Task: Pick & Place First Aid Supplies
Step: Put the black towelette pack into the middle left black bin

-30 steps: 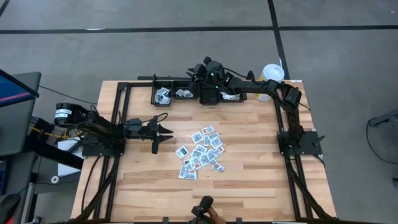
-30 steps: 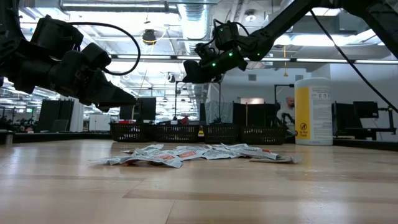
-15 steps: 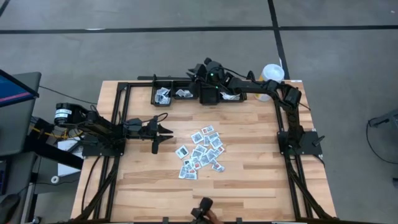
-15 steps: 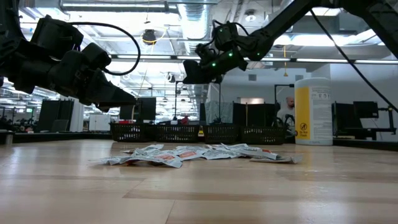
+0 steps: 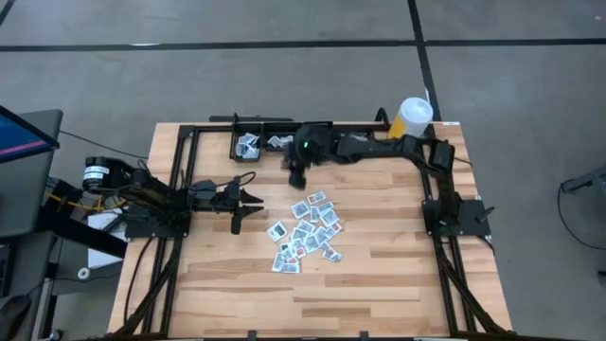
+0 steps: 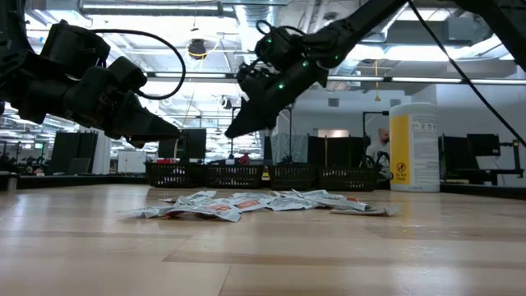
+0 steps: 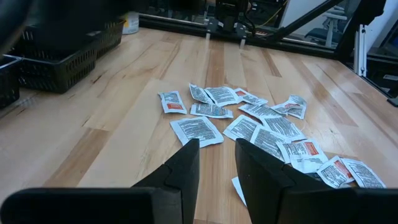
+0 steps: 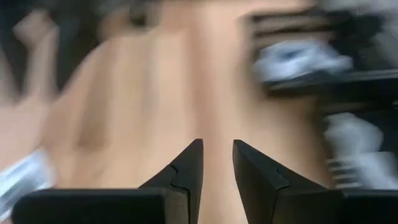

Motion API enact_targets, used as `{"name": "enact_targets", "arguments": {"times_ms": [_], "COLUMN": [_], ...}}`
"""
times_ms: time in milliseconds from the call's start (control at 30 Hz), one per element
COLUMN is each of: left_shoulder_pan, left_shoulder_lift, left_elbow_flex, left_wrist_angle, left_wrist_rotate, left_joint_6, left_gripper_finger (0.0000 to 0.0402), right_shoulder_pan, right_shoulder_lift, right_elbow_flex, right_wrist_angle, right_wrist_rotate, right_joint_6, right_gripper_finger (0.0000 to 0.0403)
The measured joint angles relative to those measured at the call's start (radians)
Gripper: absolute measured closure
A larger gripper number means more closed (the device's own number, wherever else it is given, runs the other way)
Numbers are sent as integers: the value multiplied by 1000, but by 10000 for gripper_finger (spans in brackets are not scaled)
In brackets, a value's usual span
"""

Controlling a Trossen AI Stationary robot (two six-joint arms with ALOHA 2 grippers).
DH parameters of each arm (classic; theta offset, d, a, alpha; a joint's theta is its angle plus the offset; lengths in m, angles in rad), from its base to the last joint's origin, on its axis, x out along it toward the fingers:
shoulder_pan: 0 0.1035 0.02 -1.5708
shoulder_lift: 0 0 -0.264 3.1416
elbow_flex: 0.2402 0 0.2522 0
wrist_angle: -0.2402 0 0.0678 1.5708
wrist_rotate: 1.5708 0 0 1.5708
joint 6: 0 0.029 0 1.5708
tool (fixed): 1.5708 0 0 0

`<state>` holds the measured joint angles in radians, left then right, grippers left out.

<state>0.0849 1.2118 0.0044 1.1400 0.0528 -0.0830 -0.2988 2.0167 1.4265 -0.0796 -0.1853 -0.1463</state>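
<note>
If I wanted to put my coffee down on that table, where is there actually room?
The near strip of table, between the packets and the front edge, is bare wood, as is the stretch right of the pile toward the right arm's base. It is crowded at the far edge, with the black bins, the canister and the right gripper.

robotics lab, open-plan: my wooden bench [image 5: 379, 275] stands on grey concrete floor [image 5: 284, 76]; monitors [image 6: 485, 148], ceiling ducts [image 6: 148, 10] beyond.
</note>
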Motion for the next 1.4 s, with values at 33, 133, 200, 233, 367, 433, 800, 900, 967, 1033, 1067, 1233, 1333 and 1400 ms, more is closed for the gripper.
{"name": "enact_targets", "arguments": {"times_ms": [33,133,200,233,367,433,800,900,967,1033,1067,1233,1333,1400], "left_shoulder_pan": [0,0,0,0,0,0,0,0,0,0,0,0,0,0], "left_shoulder_lift": [0,0,0,0,0,0,0,0,0,0,0,0,0,0], "left_elbow_flex": [0,0,0,0,0,0,0,0,0,0,0,0,0,0], "left_wrist_angle": [0,0,0,0,0,0,0,0,0,0,0,0,0,0], "left_wrist_rotate": [0,0,0,0,0,0,0,0,0,0,0,0,0,0], "left_joint_6": [0,0,0,0,-1,-2,-4,-4,-3,-3,-3,-3,-3,-3], "left_gripper_finger": [298,298,298,298,298,298,298,298,298,298,298,298,298,298], "right_shoulder_pan": [22,83,115,127,158,162,159,162,166,173,180,207,209,208], "right_shoulder_lift": [0,0,0,0,0,0,0,0,0,0,0,0,0,0], "right_elbow_flex": [0,-1,-1,-1,-1,-1,-1,-1,-1,-1,-1,-1,-1,-1], "right_wrist_angle": [-33,-99,-109,-106,-95,-91,-92,-91,-93,-102,-107,-128,-128,-130], "right_wrist_rotate": [-5,-3,-2,-1,0,0,0,-21,-128,-293,-363,-442,-419,-417], "right_joint_6": [-22,-94,-124,-136,-168,-168,-168,-175,-215,-281,-315,-410,-411,-411], "right_gripper_finger": [321,321,321,321,321,321,321,321,321,321,321,321,321,321]}}
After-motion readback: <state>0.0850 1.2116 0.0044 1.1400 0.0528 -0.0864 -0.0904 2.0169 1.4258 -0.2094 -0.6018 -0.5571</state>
